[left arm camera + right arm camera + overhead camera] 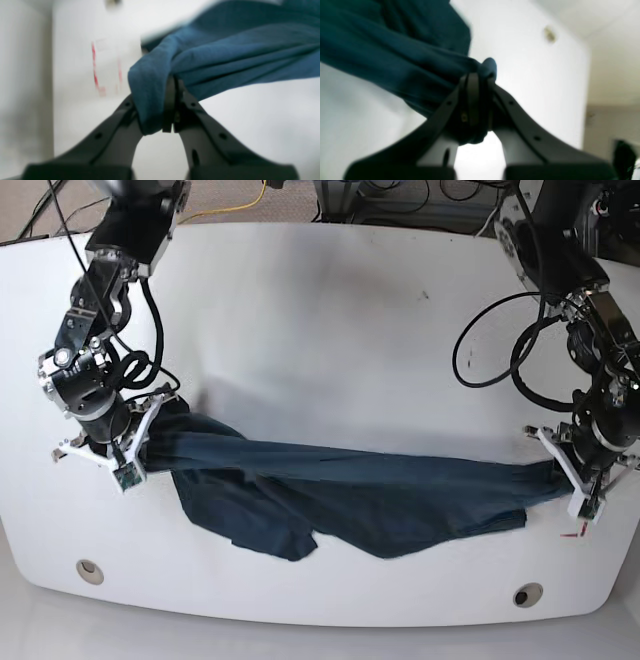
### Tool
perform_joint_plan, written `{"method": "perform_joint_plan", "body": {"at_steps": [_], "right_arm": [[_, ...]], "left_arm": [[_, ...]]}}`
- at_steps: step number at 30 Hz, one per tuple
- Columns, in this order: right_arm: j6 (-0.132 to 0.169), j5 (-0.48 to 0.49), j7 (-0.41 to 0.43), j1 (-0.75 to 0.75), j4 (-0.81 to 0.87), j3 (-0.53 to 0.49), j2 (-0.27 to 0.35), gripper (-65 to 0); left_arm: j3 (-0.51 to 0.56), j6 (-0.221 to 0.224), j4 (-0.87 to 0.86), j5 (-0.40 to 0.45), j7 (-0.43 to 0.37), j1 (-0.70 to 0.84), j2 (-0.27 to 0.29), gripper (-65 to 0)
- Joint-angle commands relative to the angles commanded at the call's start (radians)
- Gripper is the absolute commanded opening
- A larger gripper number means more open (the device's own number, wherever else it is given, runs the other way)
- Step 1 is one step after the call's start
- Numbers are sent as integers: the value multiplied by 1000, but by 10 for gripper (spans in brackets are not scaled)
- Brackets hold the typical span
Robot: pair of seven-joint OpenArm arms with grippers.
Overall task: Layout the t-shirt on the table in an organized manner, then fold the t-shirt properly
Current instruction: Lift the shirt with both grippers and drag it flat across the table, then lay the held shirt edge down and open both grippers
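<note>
Overhead, the t-shirt (340, 495) hung stretched across the near part of the table (320, 310), strung between the two arms like a slack rope. Its middle sagged and a loose flap (265, 525) drooped onto the white surface toward the front edge, between the two grey grommet holes (89, 570).

The left gripper (172, 105) was clenched on a bunched end of the cloth, the blue fabric (225, 57) wrapping over one finger and spilling away in folds. Behind it, blurred red tape marks (96, 72) showed on the tabletop.

The right gripper (477, 82) was likewise clamped tight on the other end, a small knob of cloth (488, 66) poking out past its fingertips while the rest (395, 50) trailed off, gathered into long creases.

Black cables (500, 350) looped off the left arm above the table.
</note>
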Motion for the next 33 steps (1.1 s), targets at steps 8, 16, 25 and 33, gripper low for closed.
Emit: {"method": "perform_joint_plan", "body": {"at_steps": [8, 16, 25, 33], "right_arm": [[0, 0, 0, -172, 0, 40, -38, -648], [0, 0, 0, -293, 0, 38, -64, -648], [0, -2, 49, -405, -2, 34, -103, -648], [0, -2, 57, -442, -3, 34, -114, -648]], "left_arm": [[-44, -46, 0, 0, 0, 233, -84, -633], [-75, -51, 0, 2, 0, 404, -152, -633], [-91, -52, 0, 3, 0, 497, -157, -632], [-91, -48, -6, 8, 0, 508, -157, -628]]}}
